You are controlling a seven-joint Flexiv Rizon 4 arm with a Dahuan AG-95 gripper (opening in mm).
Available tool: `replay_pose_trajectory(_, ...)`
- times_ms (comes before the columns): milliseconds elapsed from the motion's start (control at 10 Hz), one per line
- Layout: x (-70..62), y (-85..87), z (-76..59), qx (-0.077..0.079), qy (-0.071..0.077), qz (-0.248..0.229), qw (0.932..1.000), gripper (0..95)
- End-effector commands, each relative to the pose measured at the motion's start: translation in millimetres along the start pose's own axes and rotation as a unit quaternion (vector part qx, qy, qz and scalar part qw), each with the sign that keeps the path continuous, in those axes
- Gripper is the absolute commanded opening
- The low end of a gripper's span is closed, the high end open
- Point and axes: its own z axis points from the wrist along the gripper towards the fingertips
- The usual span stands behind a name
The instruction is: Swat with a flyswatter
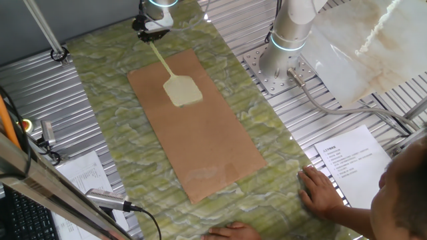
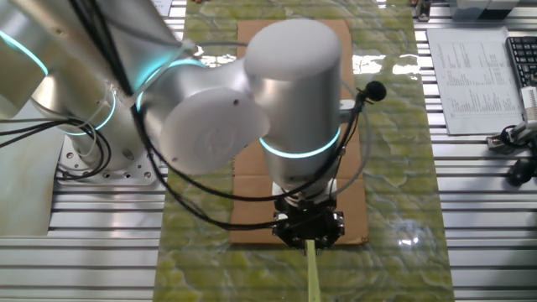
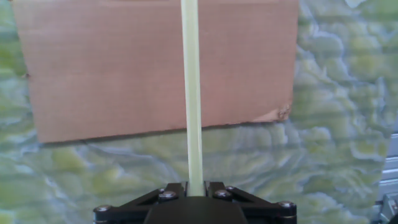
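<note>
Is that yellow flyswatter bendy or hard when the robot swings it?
Probably bendy: the flyswatter has a long thin handle, held partway along by the gripper, so the head would likely wobble. It looks like light plastic, so it should slap the brown board softly.

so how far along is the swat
Done: the pincer is shut on the handle of the pale yellow-green plastic flyswatter. In hand: the mesh head lies over the flat brown cardboard board, contact unclear. Left: whether more swats follow cannot be told.
</note>
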Motion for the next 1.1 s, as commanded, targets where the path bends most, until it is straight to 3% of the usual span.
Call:
replay_pose_trajectory(100, 1.7, 0.3, -0.8, 0.007, -0.001, 0.003, 1.0, 19.0)
replay_pose_trajectory(300, 4.1, 1.1, -2.6, 0.003, -0.002, 0.016, 0.9999, 19.0)
replay_pose_trajectory(500, 6.7, 4.1, -10.5, -0.014, -0.007, 0.077, 0.9969, 19.0)
replay_pose_trajectory(600, 6.4, 4.8, -12.2, -0.021, -0.021, 0.113, 0.9932, 0.0)
replay_pose_trajectory(700, 6.2, 5.1, -13.0, -0.029, -0.036, 0.137, 0.9894, 0.0)
replay_pose_trajectory(900, 4.5, 7.7, -19.8, -0.057, -0.071, 0.214, 0.9726, 0.0)
replay_pose_trajectory(1000, 1.9, 10.0, -25.9, -0.07, -0.084, 0.263, 0.9586, 0.0)
replay_pose_trajectory(1100, 0.5, 10.9, -28.0, -0.073, -0.085, 0.275, 0.955, 0.0)
